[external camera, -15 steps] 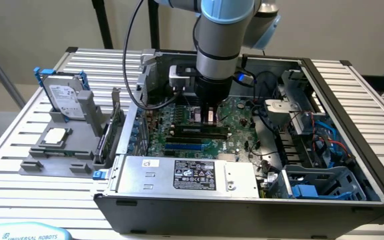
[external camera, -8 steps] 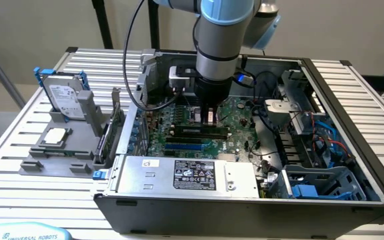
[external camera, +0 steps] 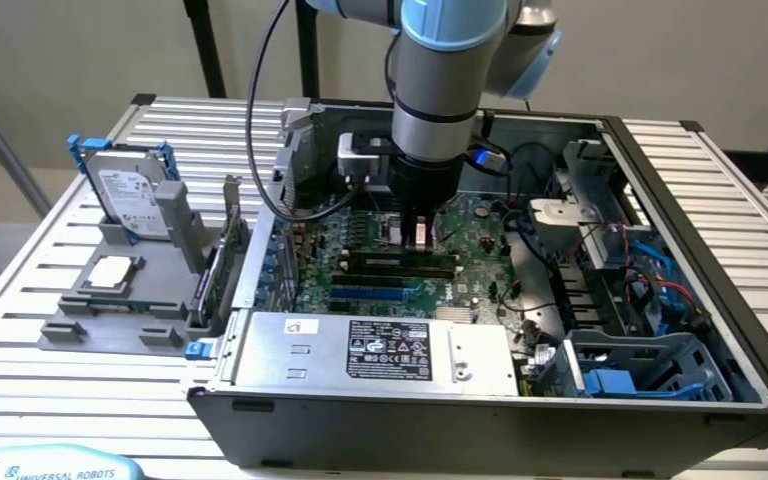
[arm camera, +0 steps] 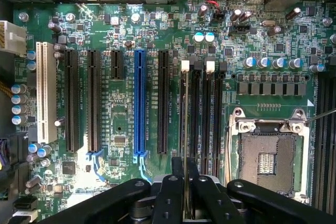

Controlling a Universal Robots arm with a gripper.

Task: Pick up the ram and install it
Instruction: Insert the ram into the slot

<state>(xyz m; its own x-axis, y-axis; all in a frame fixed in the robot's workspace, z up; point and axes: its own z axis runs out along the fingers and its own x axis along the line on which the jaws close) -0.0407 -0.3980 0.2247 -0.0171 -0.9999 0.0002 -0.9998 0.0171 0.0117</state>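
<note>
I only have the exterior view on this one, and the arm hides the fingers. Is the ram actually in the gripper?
Observer: Yes. In the wrist view the gripper is shut on the ram, seen edge-on.
Operator: What is it lined up with?
Observer: It runs along the memory slots, in line with a white latch. I cannot tell whether it is seated.
Operator: Anything in the CPU socket?
Observer: No, the CPU socket is open, with its contacts bare.

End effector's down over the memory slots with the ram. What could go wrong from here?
1. The ram is seen edge-on, held in the end effector above a slot; a slight offset could land it on the slot wall rather than in the groove.
2. The slots sit close together, so it may enter the wrong one.
3. The open CPU socket lies just beside them; a slip could hit its contacts.
</note>
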